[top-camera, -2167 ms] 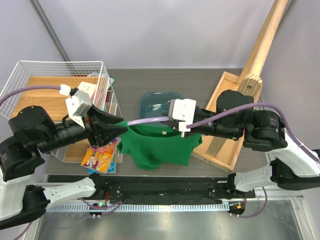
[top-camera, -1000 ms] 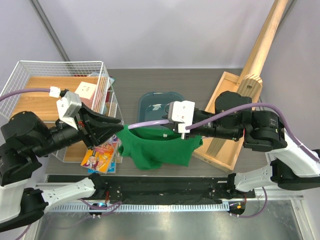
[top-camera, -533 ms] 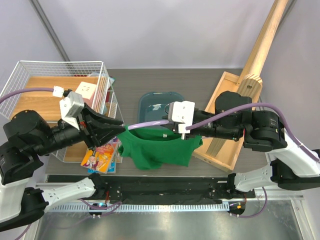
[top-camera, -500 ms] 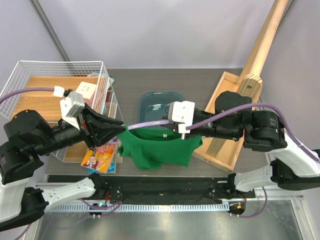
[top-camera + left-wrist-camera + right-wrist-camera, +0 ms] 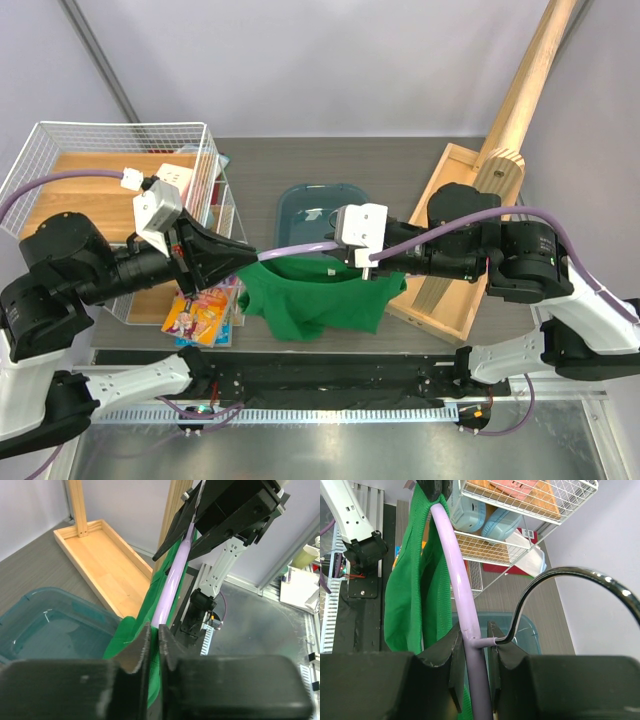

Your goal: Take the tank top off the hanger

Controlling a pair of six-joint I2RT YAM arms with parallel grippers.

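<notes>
— Where's the garment?
— The tank top (image 5: pixel 325 298) is draped on the hanger (image 5: pixel 298 246), held in the air just on the near side of the teal bin (image 5: pixel 318 187). The hanger's long axis runs left–right along the bin's near rim.
— Claws?
— Right gripper (image 5: pixel 472 641) is clamped on the hanger's neck, where the hook (image 5: pixel 570 576) springs off. Left gripper (image 5: pixel 154 636) is all but closed around the hanger's left tip, off the bin's near-left corner. Green strap is bunched there.
— Which way must the cloth travel?
— My judgement: leftward along the bar and off that tip, away from the right claw. The left arm is nearer.
— Anything unclear?
— Can't tell whether the left pinch takes in fabric as well as plastic. The hanger's right arm is mostly hidden by the right gripper in the top view. The hem is cut off in both wrist views.
</notes>
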